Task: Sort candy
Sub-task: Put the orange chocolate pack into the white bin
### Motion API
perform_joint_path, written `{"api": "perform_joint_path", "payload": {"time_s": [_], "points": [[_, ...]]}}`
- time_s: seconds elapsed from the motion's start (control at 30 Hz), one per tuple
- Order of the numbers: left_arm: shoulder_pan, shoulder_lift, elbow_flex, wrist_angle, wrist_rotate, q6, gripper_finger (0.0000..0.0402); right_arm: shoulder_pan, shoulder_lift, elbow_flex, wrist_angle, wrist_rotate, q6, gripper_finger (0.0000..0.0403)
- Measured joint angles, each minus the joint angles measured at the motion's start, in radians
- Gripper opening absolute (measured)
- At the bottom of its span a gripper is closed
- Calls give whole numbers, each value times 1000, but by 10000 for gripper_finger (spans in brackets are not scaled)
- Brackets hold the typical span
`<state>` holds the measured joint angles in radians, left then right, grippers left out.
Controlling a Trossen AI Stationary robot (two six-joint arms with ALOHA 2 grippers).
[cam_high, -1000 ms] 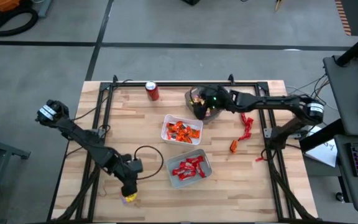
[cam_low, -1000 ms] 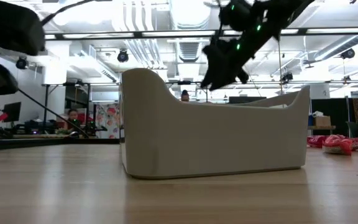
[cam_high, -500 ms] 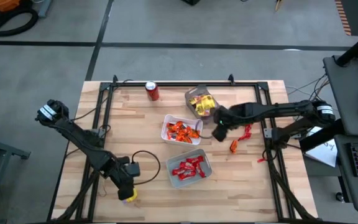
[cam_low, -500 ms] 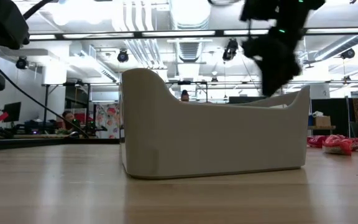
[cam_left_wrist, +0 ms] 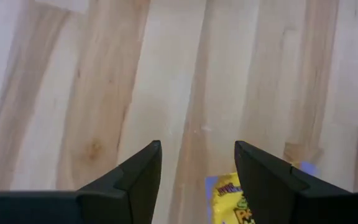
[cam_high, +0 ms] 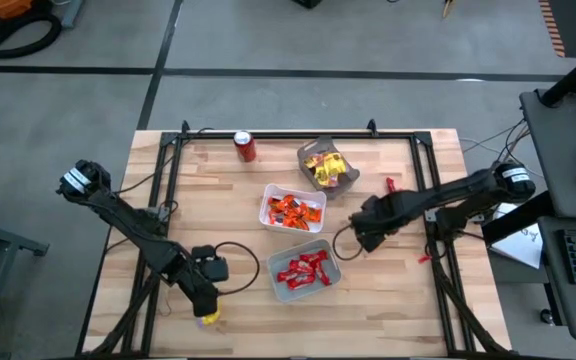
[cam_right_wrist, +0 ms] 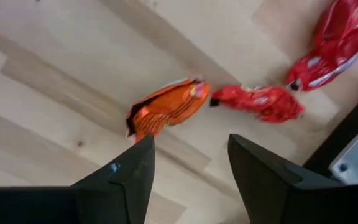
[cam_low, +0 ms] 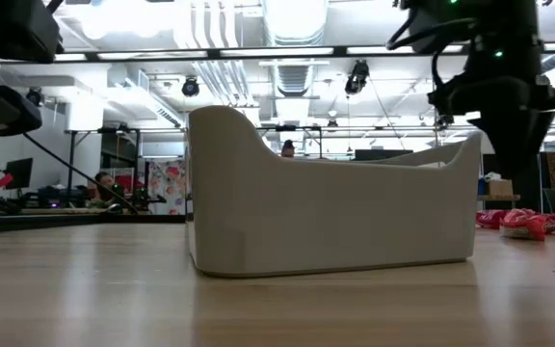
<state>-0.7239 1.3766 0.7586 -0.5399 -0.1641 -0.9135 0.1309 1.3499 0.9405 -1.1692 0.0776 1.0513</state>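
Observation:
Three trays sit mid-table: one with yellow candy [cam_high: 326,168], one with orange candy [cam_high: 293,210], one with red candy [cam_high: 306,268]. My right gripper [cam_high: 360,240] is open and empty, low over loose candy right of the trays. Its wrist view shows my right gripper [cam_right_wrist: 188,146] with an orange candy [cam_right_wrist: 166,109] and two red candies [cam_right_wrist: 260,102] lying on the wood ahead of its fingers. My left gripper [cam_high: 206,312] is open near the table's near-left edge. A yellow candy [cam_left_wrist: 238,199] lies on the wood between its fingers [cam_left_wrist: 197,152].
A red soda can [cam_high: 245,147] stands at the far edge, left of the yellow tray. A red candy [cam_high: 389,185] lies beyond my right arm, and another small red piece [cam_high: 420,257] lies by the right frame rail. In the low view the nearest tray [cam_low: 335,202] fills the middle.
My right gripper has left the yellow-candy tray at the far side. It has swung toward the table's near and right edges and come lower, and now stands over the loose orange and red candy.

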Motion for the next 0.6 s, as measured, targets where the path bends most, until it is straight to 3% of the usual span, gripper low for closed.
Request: {"api": "perform_joint_path", "payload": {"time_s": [0.27, 0.6], "points": [[47, -1, 0, 1, -37, 130, 186, 121, -1, -43, 108, 9, 199, 190], [164, -1, 0, 10, -65, 372, 186, 163, 10, -163, 223, 145, 422, 192]]}}
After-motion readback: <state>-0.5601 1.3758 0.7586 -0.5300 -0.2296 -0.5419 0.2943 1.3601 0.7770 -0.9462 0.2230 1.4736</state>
